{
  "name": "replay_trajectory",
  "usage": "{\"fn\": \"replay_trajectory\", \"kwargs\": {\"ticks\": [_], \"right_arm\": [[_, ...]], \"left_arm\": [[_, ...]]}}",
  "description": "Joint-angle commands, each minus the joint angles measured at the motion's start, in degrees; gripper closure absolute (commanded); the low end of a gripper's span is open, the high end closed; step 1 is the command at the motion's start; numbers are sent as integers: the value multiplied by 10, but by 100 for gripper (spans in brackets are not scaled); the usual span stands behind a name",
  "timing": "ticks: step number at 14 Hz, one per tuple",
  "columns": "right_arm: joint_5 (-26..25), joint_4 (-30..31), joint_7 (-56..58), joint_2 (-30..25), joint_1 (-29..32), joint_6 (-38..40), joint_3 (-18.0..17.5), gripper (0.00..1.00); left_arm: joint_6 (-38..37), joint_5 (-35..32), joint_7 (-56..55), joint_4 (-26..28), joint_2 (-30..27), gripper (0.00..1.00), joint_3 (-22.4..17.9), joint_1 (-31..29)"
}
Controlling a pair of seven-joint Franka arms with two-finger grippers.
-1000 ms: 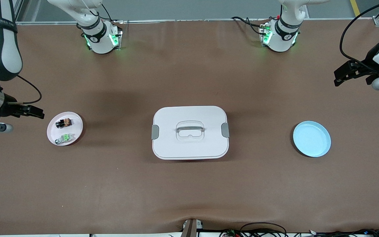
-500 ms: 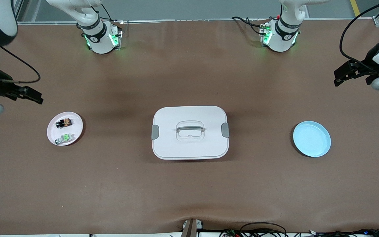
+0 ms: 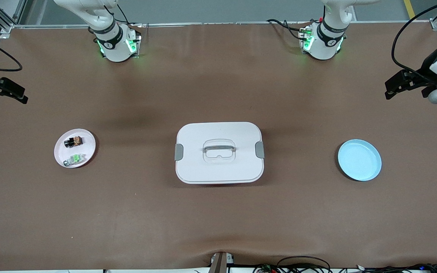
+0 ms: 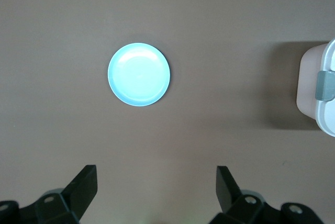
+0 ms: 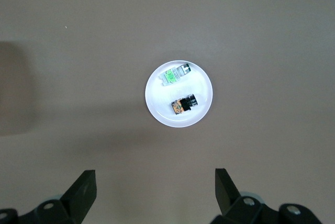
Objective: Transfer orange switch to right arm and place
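Orange switch point(image 3: 74, 141) lies on the pale pink plate point(image 3: 61, 151) toward the right arm's end of the table, unheld. Beside it on the same plate, nearer the front camera, we note a silvery component with a green centre point(image 3: 74, 159); the two are apart, not touching. In the right wrist view the orange switch point(image 5: 183, 103) and the green component point(image 5: 174, 75) sit side by side inside the plate's rim point(image 5: 157, 116)

Right gripper point(image 3: 2, 90) hangs in the air at the table's edge on the right arm's end, over bare brown mat, well apart from the pink plate. Its fingers point(image 5: 84, 190) stand wide and hold nothing

Left gripper point(image 3: 400, 83) hangs over the mat at the left arm's end of the table, also wide apart and empty, as we see from its fingers point(image 4: 84, 187) in the left wrist view. The light blue plate point(image 3: 359, 160) lies on the mat below it, nothing on it point(image 4: 139, 74)

White lidded box point(image 3: 219, 152) with grey side clips and a recessed handle sits mid-table, between the two plates, well apart from both
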State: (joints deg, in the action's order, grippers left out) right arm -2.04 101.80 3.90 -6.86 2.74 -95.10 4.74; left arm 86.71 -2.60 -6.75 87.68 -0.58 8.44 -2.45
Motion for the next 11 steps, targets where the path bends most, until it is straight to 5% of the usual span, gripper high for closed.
{"fn": "replay_trajectory", "kwargs": {"ticks": [1,11], "right_arm": [[6,-7,5,-16,3,10,-2,0],[6,-49,8,-2,-3,10,-3,0]], "left_arm": [[-5,11,11,9,-14,0,-1,-2],[-10,11,11,8,-14,0,0,-2]]}}
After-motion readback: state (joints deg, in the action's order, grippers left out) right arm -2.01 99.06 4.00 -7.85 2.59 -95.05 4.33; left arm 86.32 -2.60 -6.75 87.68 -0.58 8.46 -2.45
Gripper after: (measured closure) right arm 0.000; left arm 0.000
